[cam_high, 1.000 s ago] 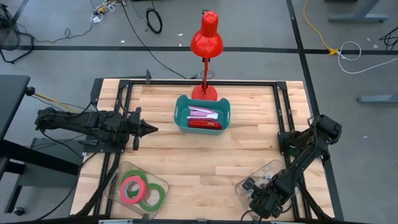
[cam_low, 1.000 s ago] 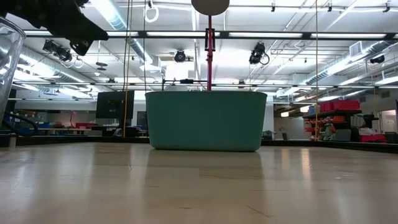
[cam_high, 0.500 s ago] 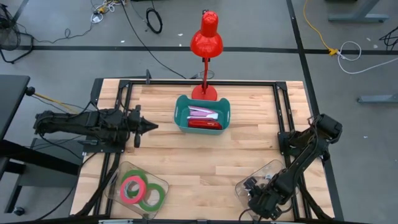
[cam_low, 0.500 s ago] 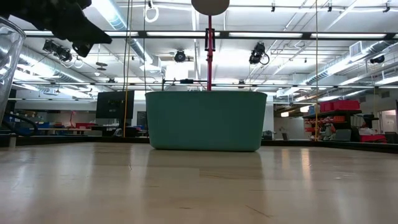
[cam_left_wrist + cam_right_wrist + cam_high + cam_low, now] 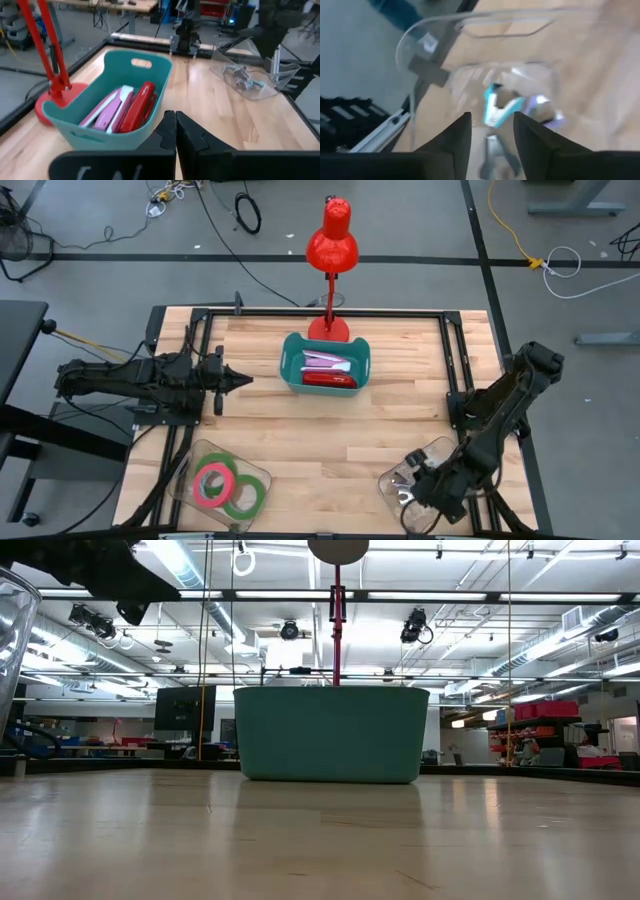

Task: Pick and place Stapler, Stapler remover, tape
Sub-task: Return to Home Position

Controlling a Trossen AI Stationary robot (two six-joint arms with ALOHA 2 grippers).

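Change: right gripper (image 5: 491, 120) has drawn up from the right clear bin (image 5: 440, 448), fingers apart and empty (still over the bin).
Left gripper (image 5: 174, 116): closed on nothing, left of the teal bin (image 5: 290, 360).
Right clear bin: staple removers (image 5: 495, 107).
Teal bin: staplers, 1 red (image 5: 330, 379).
Left clear bin (image 5: 262, 475): 3 tape rolls (image 5: 243, 498).
Sorting appears complete.

We note: left gripper (image 5: 246, 382) fingers pressed together, beside teal bin (image 5: 287, 366), on its left; right gripper (image 5: 412, 492) fingers spread, well apart from it.
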